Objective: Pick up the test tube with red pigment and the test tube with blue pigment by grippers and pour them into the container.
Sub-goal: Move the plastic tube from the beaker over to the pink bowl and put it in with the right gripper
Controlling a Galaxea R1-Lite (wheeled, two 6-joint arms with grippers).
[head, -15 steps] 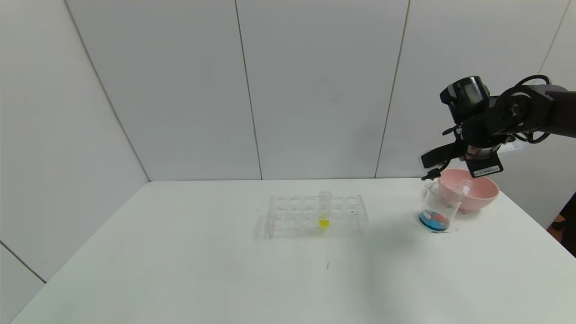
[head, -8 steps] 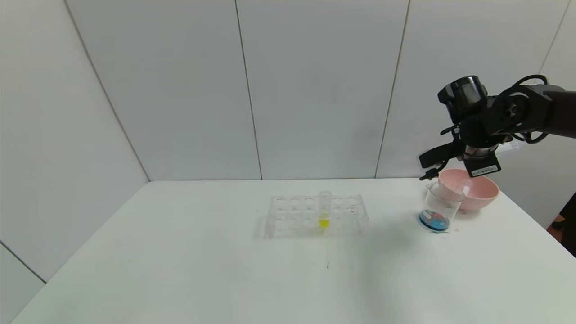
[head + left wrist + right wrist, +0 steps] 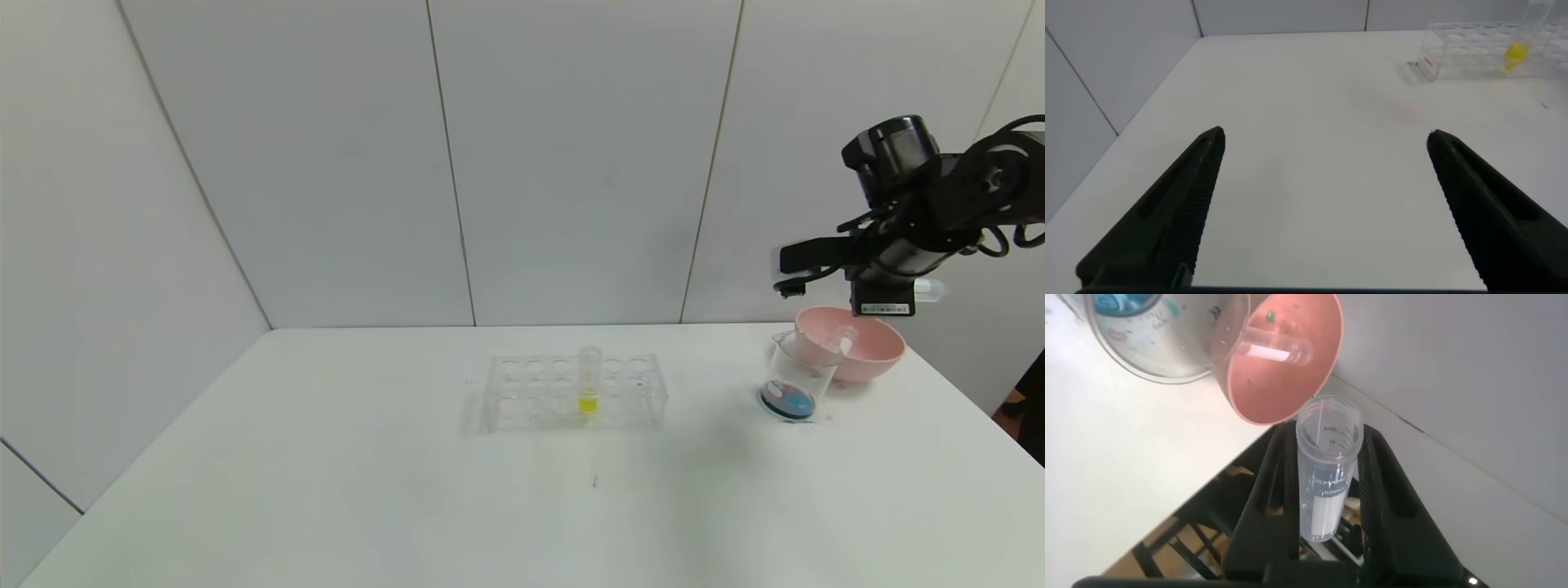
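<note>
Status: the right gripper (image 3: 1328,469) hangs high above the pink round bowl (image 3: 875,353), its fingers (image 3: 1278,486) clamped on a short clear test tube (image 3: 1327,429), drained; which pigment it carried cannot be told. The small clear glass beaker (image 3: 796,371) on the white counter (image 3: 326,457), touching the bowl, holds blue liquid swirled with red. A second emptied clear tube (image 3: 1274,353) lies in the bowl. The held tube looks light, rigid and slick. A mid-barrel grip, as here, seems soundest. The left gripper (image 3: 1324,135) hovers wide open over bare counter.
</note>
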